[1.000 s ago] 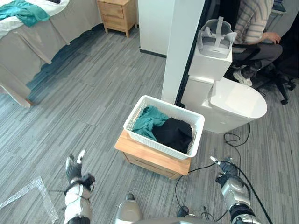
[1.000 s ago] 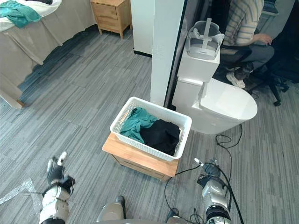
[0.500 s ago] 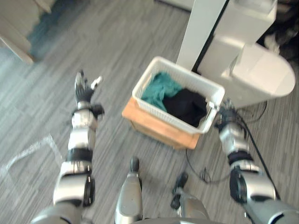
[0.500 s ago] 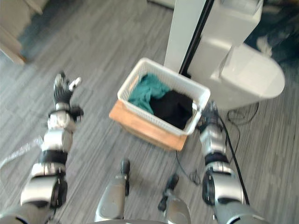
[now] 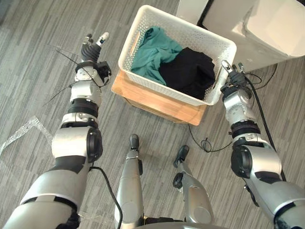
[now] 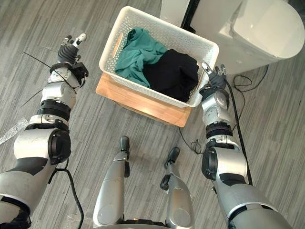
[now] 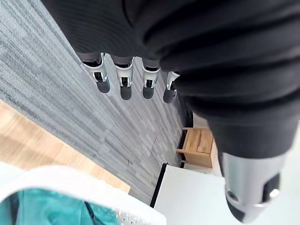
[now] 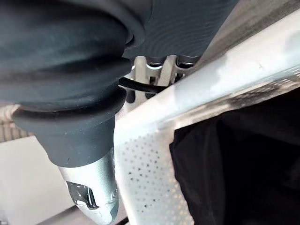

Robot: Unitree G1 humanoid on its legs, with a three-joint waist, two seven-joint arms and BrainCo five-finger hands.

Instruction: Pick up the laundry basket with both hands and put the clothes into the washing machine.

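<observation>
White basket point(image 5: 157, 82): 1, sitting on the stand.
Stand point(image 5: 157, 102): 1, wood, under basket, front edge sticking out past basket.
Clothes: 2, both inside basket. Teal one point(image 5: 152, 50) on basket's left side, black one point(image 5: 190, 71) on its right, touching.
Left hand point(image 5: 90, 50): left of basket, clear of it, fingers straight, released, holding nothing.
Right hand point(image 5: 230, 76): against basket's right rim; grasp or not, can't tell.
</observation>
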